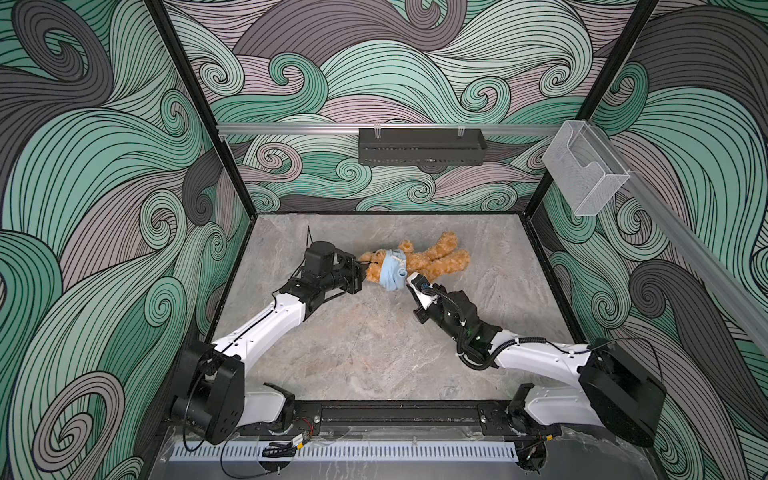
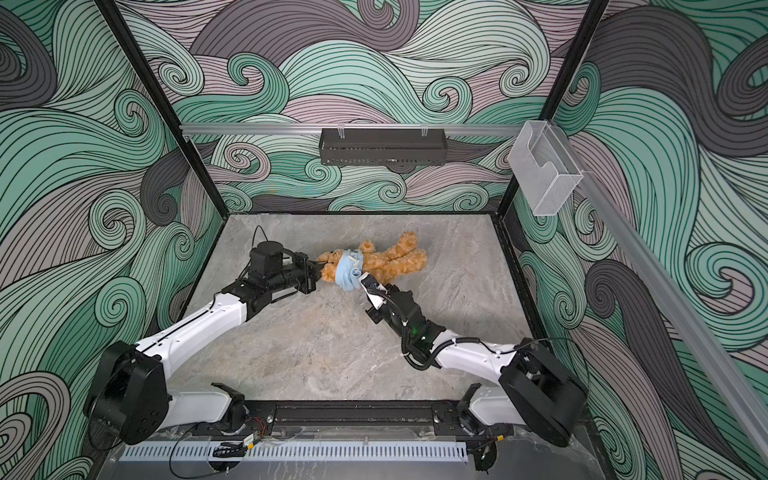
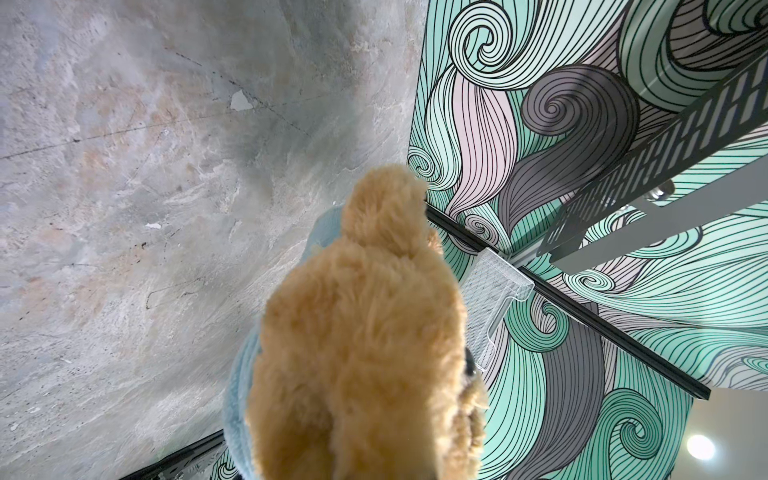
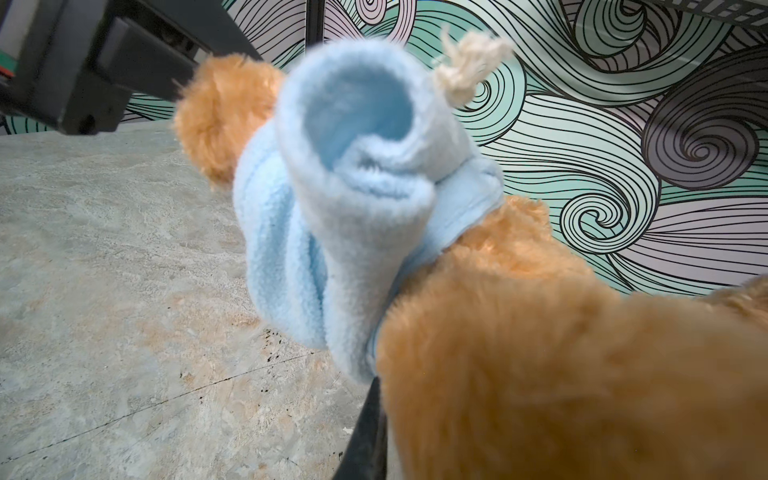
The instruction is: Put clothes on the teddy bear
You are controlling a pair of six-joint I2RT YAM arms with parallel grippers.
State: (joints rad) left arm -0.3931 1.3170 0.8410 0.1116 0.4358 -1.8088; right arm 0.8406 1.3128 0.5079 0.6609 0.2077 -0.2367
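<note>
Pulling the blue jacket (image 1: 390,272) down over the teddy bear (image 1: 438,259) is, I judge, the step in hand, and it looks less than half done. In both top views the bear is held up over the far middle of the table (image 1: 353,345), head toward the left and legs toward the far right, with the jacket bunched in a ring around its neck and shoulders and its belly and legs bare. The left gripper (image 1: 360,269) is clenched on the fur of the bear's head, which anchors it. The right gripper (image 1: 409,279) sits at the near edge of the bunched cloth; whether its jaws have caught hem or fur I cannot tell, since the right wrist view shows only one dark finger (image 4: 365,432) under cloth and fur. To do this well, the right gripper should pinch cloth alone and draw it toward the legs while the left one holds the head firm. An empty sleeve (image 4: 357,124) gapes in the right wrist view, so an arm likely needs threading first; a hard tug risks tightening the ring or dragging the whole bear
</note>
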